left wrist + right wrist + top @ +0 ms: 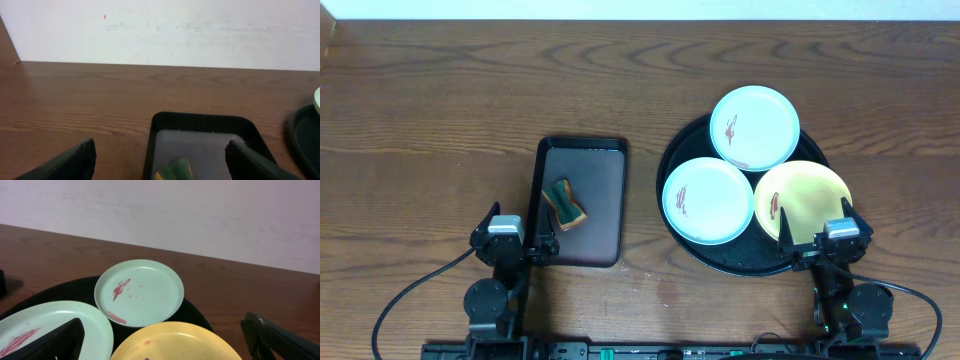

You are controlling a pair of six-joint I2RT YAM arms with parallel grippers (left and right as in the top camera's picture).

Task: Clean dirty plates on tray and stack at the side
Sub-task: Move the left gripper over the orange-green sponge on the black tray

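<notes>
The round black tray (pixel 672 158) sits right of centre and holds the dirty plates. A pale blue one (pixel 754 127) lies at the back, a second pale blue one (pixel 708 200) at the front left, and a pale yellow one (pixel 803 200) at the front right. Each shows a red-brown smear. My right gripper (pixel 825 240) is open just behind the tray's near edge, with the yellow plate (pixel 175 342) between and below its fingers (pixel 55 342), untouched. My left gripper (pixel 513 243) is open and empty at the near left corner of a smaller rectangular tray.
The dark rectangular tray (pixel 600 180) lies left of the round tray and holds a green and yellow sponge (pixel 565 203). In the left wrist view the sponge (pixel 175 171) peeks up between my fingers. Bare wooden table (pixel 440 110) stretches behind and to the left.
</notes>
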